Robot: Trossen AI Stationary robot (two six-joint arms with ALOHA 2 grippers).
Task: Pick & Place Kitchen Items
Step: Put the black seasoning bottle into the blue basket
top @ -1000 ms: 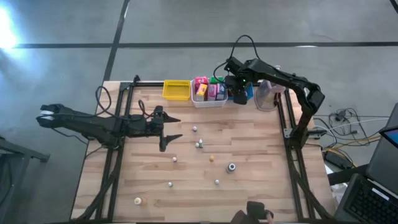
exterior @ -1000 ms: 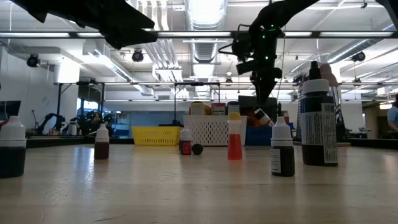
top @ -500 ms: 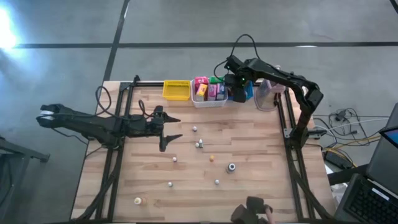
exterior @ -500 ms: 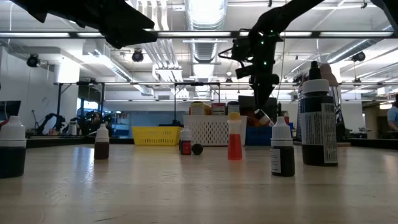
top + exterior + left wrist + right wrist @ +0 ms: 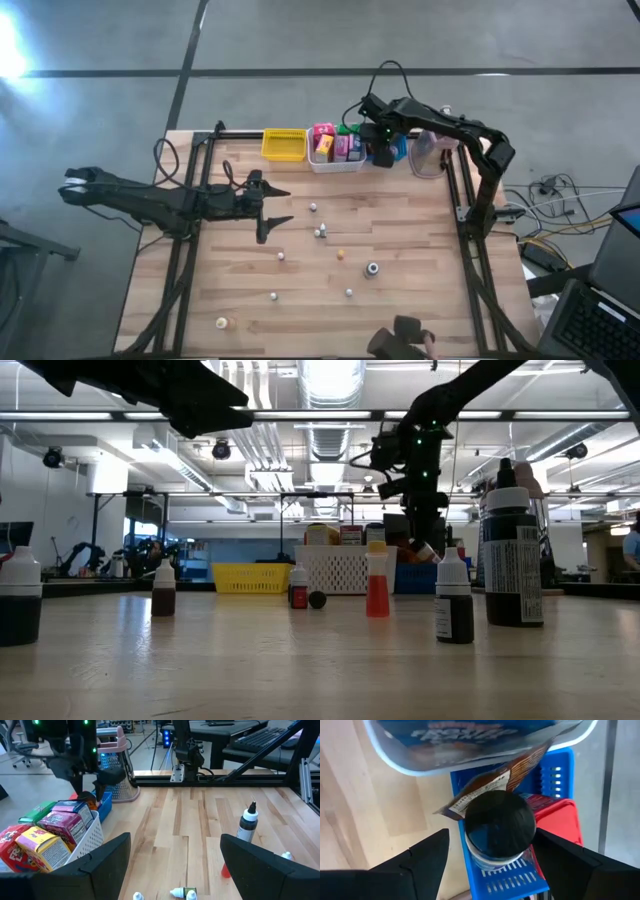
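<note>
Here the released right claw hangs over a black-lidded jar in the blue bin.

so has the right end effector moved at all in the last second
Yes, slightly. In the low view the right end effector has come down a little, over the blue bin, judged against the white bin.

Place: a robotics lab, a large open industrial hall around my table.
Ceiling: exposed ducts, pipes and long strip lights overhead.
Floor: bare grey concrete around the wooden table.
Gear: cables trailing on the floor, desks with keyboards behind me.
Background: another robot arm at a far workstation.
</note>
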